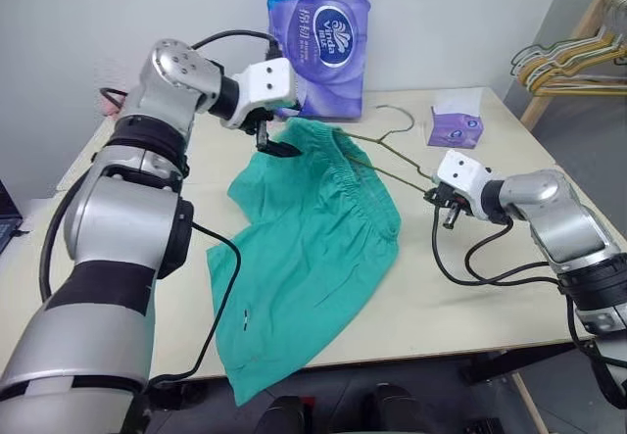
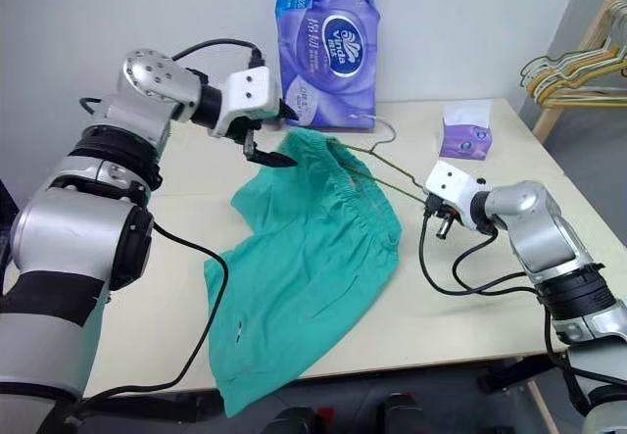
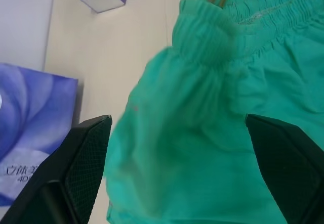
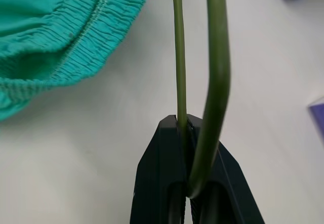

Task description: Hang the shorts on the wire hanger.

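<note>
Near the worktop's (image 1: 421, 307) far edge: keep right tool (image 4: 188, 133) clamped on wire hanger (image 1: 392, 168), close wide-open left tool (image 1: 277, 146) on shorts (image 1: 313, 248) waistband, draw along.

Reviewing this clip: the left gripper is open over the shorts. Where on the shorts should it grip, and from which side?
Probably the gathered waistband corner of the shorts, where the wire hanger enters. The open left gripper comes from above; that bunched fold stands proud between its fingers.
</note>
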